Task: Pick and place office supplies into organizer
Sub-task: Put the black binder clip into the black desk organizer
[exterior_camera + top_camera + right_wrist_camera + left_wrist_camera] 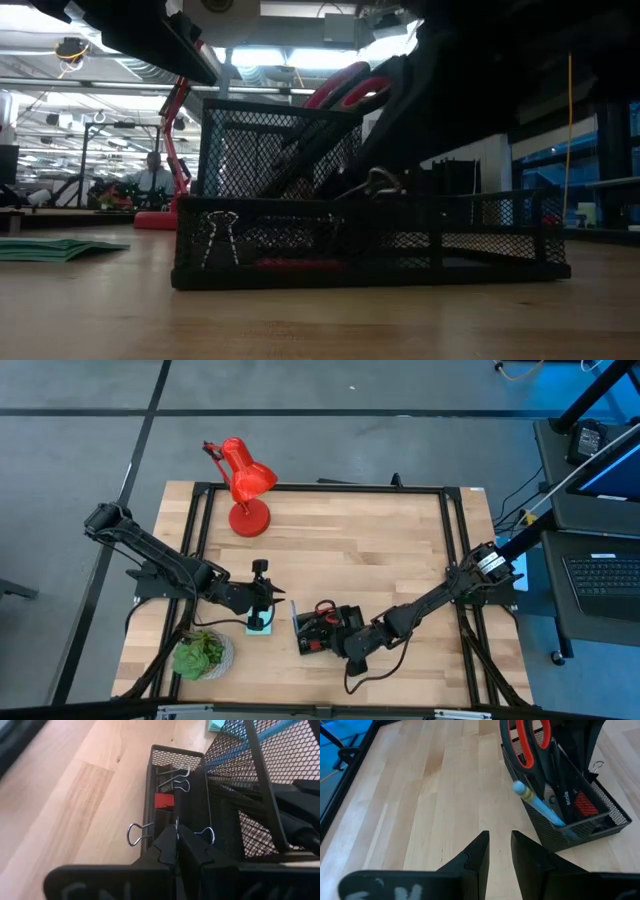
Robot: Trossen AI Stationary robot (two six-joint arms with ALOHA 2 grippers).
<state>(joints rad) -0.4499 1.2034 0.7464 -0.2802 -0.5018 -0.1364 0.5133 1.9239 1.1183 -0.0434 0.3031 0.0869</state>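
Pale wood table [350, 540]; organizer [322, 630] near its front edge, a light, springy binder clip [172, 834] pinched by its wire handles in closed right gripper [176, 836] jaws; left gripper [499, 851] jaws slightly parted, empty.

**Lighting and picture quality**

High view: evenly lit from overhead, table [350, 530] bright, shadows short and soft under the red desk lamp [245, 485]. Low view: strongly backlit by ceiling strip lights at upper left; organizer [370, 240] and arm above it reduced to near silhouette, foreground tabletop blurred. Left wrist view: bright, soft, own fingers [475, 860] out of focus at bottom. Right wrist view: mesh sharp at centre, wood grain smeared toward left edge.
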